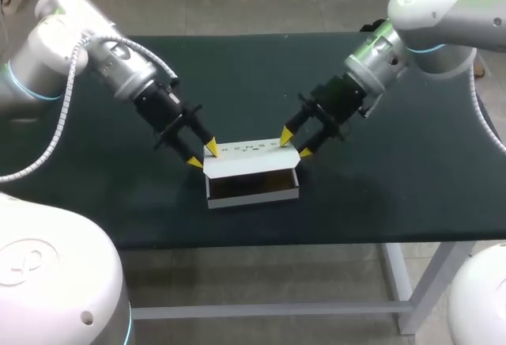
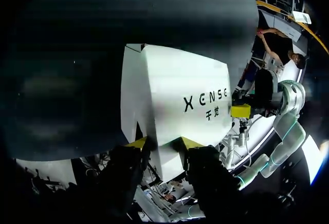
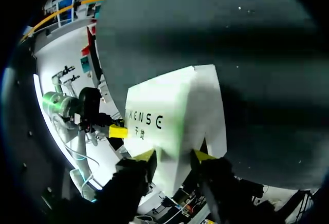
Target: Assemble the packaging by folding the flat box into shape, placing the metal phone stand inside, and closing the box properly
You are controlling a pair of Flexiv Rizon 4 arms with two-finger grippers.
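At mid-bench [image 1: 395,195] | white box [image 1: 253,192] sat with lid [image 1: 249,157] half-raised | left hand [image 1: 202,155] clamped lid's left end, its 2 fingers narrowly apart | right hand [image 1: 296,145] clamped lid's right end likewise

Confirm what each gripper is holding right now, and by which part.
Both hold the box by its raised lid: the left gripper pinches the lid's left end, the right gripper its right end.
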